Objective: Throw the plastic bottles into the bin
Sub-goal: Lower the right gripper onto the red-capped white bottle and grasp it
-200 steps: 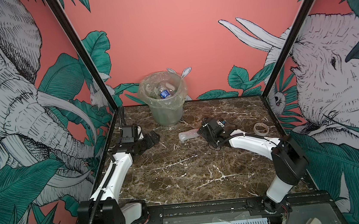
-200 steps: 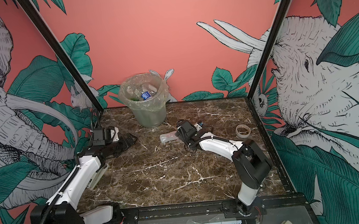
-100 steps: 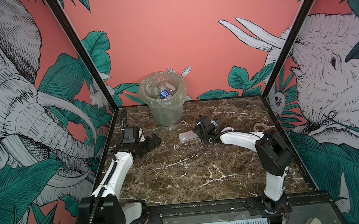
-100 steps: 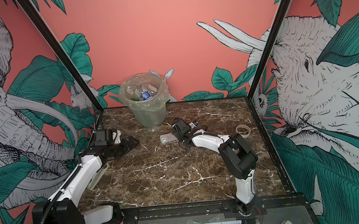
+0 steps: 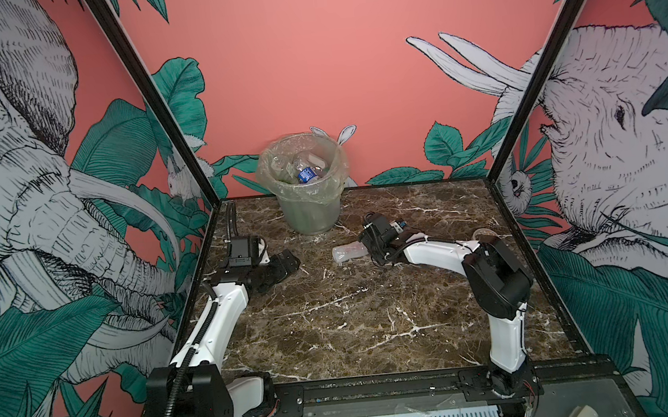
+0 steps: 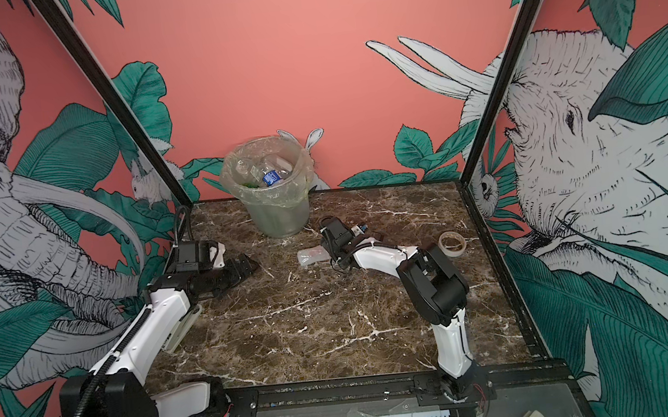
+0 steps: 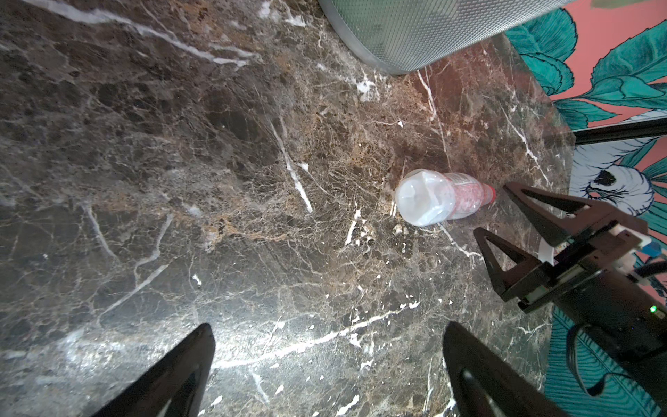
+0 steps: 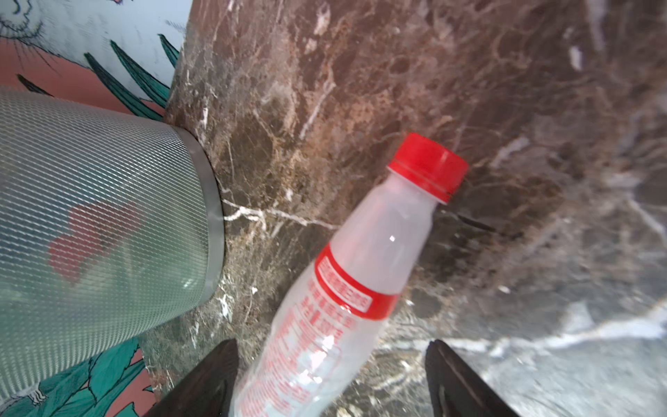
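Note:
One plastic bottle (image 5: 347, 252) (image 6: 312, 255), cloudy white with red print and a red cap, lies on its side on the marble, right of the bin's base. My right gripper (image 5: 367, 248) (image 8: 332, 341) is partly open above its cap end. Neither finger touches it yet. The left wrist view shows the same bottle (image 7: 433, 198) beside the right gripper (image 7: 491, 208). The bin (image 5: 311, 211) (image 6: 279, 219) stands at the back with several bottles (image 5: 307, 174) inside. My left gripper (image 5: 287, 262) (image 7: 329, 325) is open and empty above the marble.
A beige ring of tape (image 6: 452, 243) lies near the right wall, behind the right arm. The bin's ribbed wall (image 8: 90, 216) (image 7: 415, 29) is close to both grippers. Black frame posts and printed walls close in the marble table (image 5: 335, 322) on three sides.
My right gripper has slid left over the bottle and its jaws have narrowed; the right elbow swung in. The bottle has not moved. The left gripper barely shifted.

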`<state>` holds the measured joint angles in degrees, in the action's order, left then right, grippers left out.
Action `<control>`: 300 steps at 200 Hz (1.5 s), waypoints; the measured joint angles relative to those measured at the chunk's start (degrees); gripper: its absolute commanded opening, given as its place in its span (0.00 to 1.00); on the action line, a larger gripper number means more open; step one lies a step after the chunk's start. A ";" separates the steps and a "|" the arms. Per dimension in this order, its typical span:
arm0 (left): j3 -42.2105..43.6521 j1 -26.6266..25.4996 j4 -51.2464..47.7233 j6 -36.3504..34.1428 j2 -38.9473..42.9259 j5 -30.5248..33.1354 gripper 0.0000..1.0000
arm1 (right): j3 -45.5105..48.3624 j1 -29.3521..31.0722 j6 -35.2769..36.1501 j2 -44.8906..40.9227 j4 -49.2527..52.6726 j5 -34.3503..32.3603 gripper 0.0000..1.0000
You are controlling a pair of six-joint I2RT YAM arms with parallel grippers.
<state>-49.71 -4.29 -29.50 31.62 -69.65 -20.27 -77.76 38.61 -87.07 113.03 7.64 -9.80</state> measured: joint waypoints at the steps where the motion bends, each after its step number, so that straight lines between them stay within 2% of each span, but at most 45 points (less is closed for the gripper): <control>1: 0.00 0.00 0.00 0.00 0.00 0.00 0.99 | -0.07 -0.02 0.00 0.09 -0.04 0.00 0.80; 94: 0.00 0.00 -0.04 -0.20 -0.46 0.11 0.98 | -4.07 -0.63 -2.95 6.88 -1.81 3.30 0.83; 150: 0.00 0.00 -0.24 -0.31 -1.18 0.15 0.98 | -5.35 -0.79 -4.26 8.44 -2.29 3.58 0.72; 193: 0.00 0.00 -0.22 -0.42 -1.18 0.22 0.98 | -4.94 -1.18 -5.29 8.57 -2.75 3.67 0.58; 249: 0.00 0.00 -0.22 -0.37 -1.29 0.17 0.98 | -2.60 -1.77 -5.03 8.17 -7.06 4.48 0.56; 300: -0.04 0.00 0.09 -0.39 -1.42 0.17 0.98 | 0.81 -2.67 -1.49 4.31 -7.43 5.14 0.56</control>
<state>-49.76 -4.29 -29.41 31.22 -71.07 -20.10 -76.95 35.94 -88.55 117.34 0.21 -4.67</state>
